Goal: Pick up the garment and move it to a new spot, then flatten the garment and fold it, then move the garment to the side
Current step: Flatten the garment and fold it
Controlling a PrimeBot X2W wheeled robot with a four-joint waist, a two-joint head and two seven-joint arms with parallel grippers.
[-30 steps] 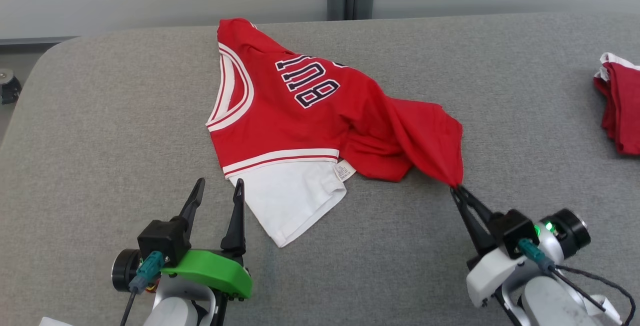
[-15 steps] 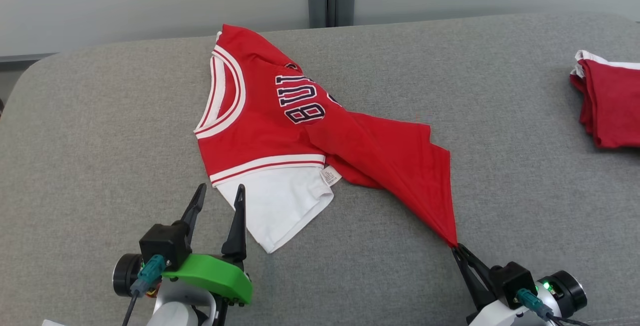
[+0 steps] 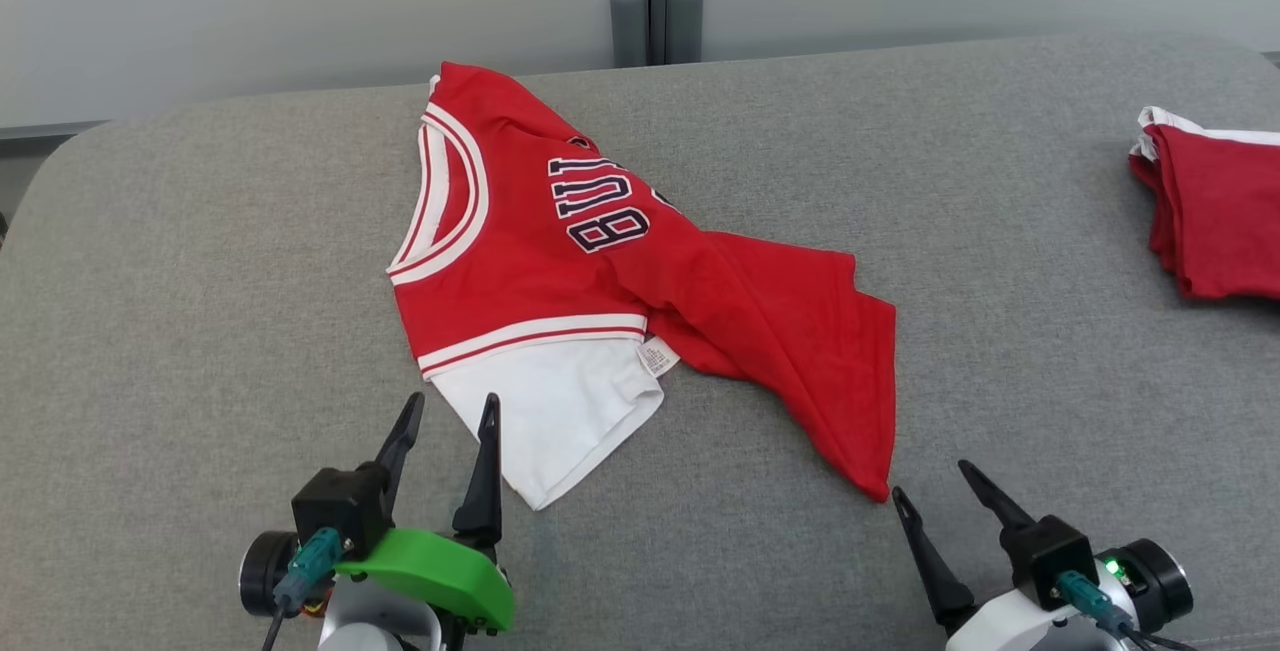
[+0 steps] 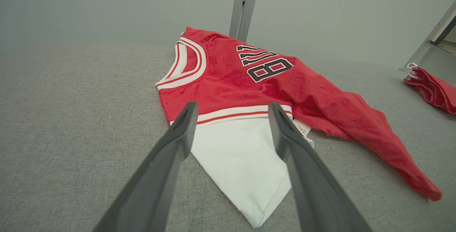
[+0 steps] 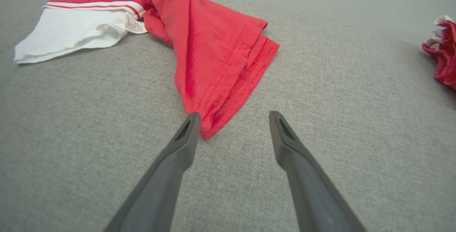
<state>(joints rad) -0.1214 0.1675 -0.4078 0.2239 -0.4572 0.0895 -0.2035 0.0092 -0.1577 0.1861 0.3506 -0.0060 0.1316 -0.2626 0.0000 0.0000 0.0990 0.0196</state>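
Garment (image 3: 560,276) lies rumpled — right gripper (image 3: 931,479) spread beside it

Two grippers: left gripper (image 3: 452,397), right gripper (image 3: 931,479); one jersey (image 3: 520,271); one red pile (image 3: 1215,221).

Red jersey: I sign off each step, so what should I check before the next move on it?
1. Right gripper open, holding nothing: ok; the hem corner lies by one fingertip.
2. Left gripper open and empty: ok; it stands by the white sleeve.
3. Red jersey lying flat: not ok; its lower half is bunched and folded over.
4. Jersey wholly on the grey table: cannot tell; its far shoulder reaches the far edge.
5. Jersey apart from the other red garment: ok.
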